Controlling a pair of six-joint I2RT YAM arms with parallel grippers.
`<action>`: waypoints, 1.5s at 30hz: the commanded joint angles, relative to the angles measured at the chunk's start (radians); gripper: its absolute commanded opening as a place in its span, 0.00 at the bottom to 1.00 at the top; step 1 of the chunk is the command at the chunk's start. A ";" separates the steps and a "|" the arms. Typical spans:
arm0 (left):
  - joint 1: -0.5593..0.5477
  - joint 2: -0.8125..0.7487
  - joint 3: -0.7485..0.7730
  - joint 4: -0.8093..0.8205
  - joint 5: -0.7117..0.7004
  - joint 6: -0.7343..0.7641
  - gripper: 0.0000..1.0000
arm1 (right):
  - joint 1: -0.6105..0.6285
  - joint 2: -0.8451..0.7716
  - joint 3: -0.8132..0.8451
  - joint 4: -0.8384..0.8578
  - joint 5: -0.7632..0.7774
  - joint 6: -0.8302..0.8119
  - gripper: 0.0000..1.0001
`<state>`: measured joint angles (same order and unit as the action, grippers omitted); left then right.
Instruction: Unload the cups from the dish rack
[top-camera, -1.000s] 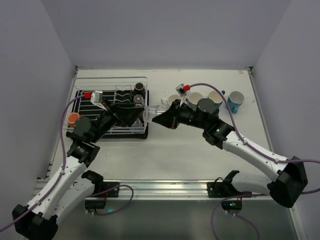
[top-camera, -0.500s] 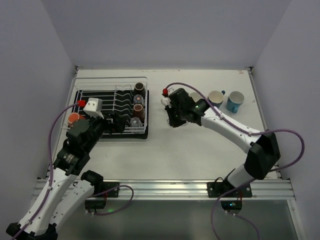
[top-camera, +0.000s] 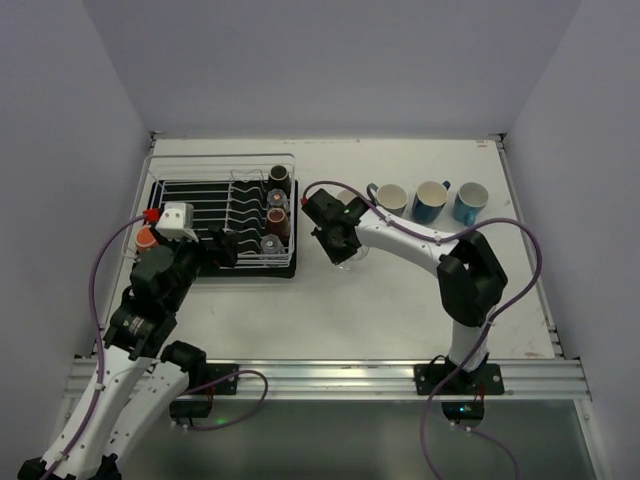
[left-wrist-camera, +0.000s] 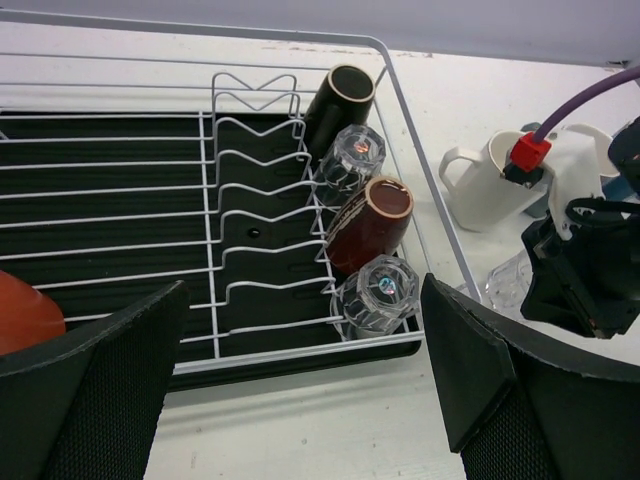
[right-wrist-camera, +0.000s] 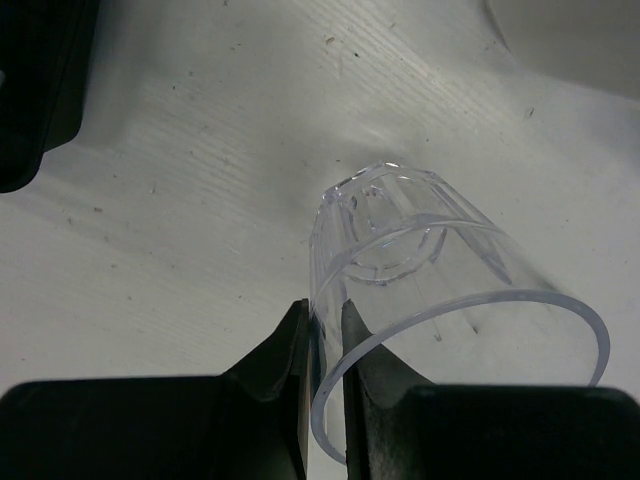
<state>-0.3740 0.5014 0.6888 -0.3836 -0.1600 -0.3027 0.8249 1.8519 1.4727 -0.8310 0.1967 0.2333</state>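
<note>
The dish rack (top-camera: 200, 183) (left-wrist-camera: 120, 140) sits at the left. Its right column holds a dark brown cup (left-wrist-camera: 340, 98), a clear tumbler (left-wrist-camera: 353, 160), a brown cup (left-wrist-camera: 370, 222) and another clear tumbler (left-wrist-camera: 386, 292). An orange cup (top-camera: 147, 238) (left-wrist-camera: 20, 312) lies at its left edge. My left gripper (top-camera: 228, 250) (left-wrist-camera: 300, 400) is open over the rack's front edge, holding nothing. My right gripper (top-camera: 343, 252) (right-wrist-camera: 325, 325) is shut on the wall of a clear tumbler (right-wrist-camera: 430, 265) (left-wrist-camera: 508, 282), tilted low over the table just right of the rack.
A cream mug (top-camera: 391, 198) (left-wrist-camera: 490, 180), a dark blue mug (top-camera: 431, 200) and a light blue mug (top-camera: 470, 203) stand in a row at the back right. The right arm's purple cable (top-camera: 400, 232) loops over the table.
The arms have parted. My left gripper has drawn back to the rack's front edge. The right gripper has carried the clear tumbler away from the rack and down toward the table.
</note>
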 joint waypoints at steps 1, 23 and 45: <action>0.023 -0.009 0.003 0.008 -0.021 0.022 1.00 | 0.006 0.033 0.046 -0.030 0.059 -0.020 0.04; 0.121 0.107 0.060 -0.072 -0.341 -0.085 1.00 | 0.013 -0.287 -0.086 0.199 -0.029 0.017 0.80; 0.524 0.522 0.225 -0.052 -0.302 -0.141 0.97 | 0.013 -0.798 -0.549 0.569 -0.191 0.093 0.80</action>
<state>0.1051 0.9829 0.8761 -0.4767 -0.5449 -0.4278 0.8314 1.0931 0.9291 -0.3359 0.0212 0.3134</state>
